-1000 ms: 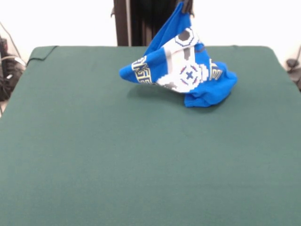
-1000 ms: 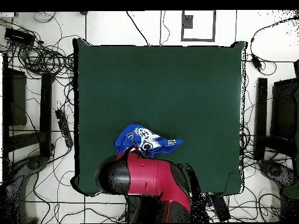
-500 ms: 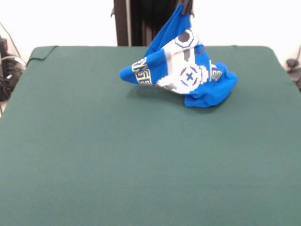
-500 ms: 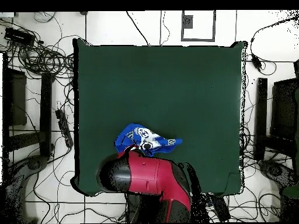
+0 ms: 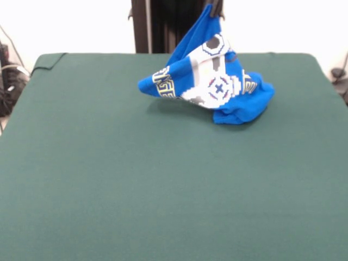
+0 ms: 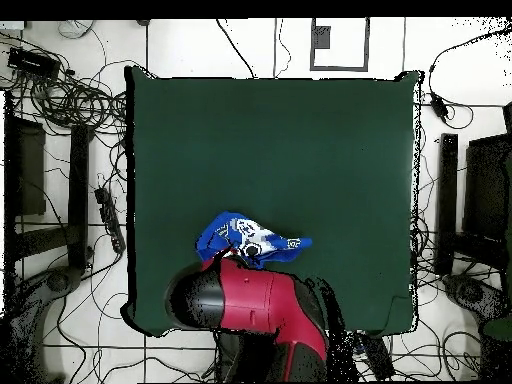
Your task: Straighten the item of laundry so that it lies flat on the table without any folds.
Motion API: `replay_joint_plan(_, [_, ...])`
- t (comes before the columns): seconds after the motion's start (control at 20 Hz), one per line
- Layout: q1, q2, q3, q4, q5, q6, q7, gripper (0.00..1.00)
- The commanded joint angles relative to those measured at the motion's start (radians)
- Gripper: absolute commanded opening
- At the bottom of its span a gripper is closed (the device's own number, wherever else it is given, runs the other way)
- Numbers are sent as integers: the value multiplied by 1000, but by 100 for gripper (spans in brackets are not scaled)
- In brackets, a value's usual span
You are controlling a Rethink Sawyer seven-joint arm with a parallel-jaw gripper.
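Blue T-shirt [image 5: 215, 81] hangs bunched at table's [image 5: 109, 190] 1 o'clock in front view, peak pinched in gripper [image 5: 216, 10], lower folds resting on felt. We judge lift-and-spread step underway. Next: we drag cloth toward open centre, then release flat.

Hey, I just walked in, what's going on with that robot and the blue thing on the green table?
The robot arm is working on a small blue T-shirt that should end up flat on the green table. Its gripper is at the very top of the front view, pinching one corner of the shirt and holding it up. The rest hangs down in a crumpled cone, with its lower folds resting on the table near the robot's side. It is far from flat yet.
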Motion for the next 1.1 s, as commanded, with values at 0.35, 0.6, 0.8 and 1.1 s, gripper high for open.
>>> replay_joint_plan(0.35, [32, 13, 26, -29, 57, -8, 195, 0])
replay_joint_plan(0.6, [35, 16, 23, -36, 53, 1, 194, 0])
replay_joint_plan(0.8, [34, 12, 19, -51, 47, 30, 184, 0])
replay_joint_plan(1.1, [-14, -35, 24, -127, -14, 140, 35, 0])
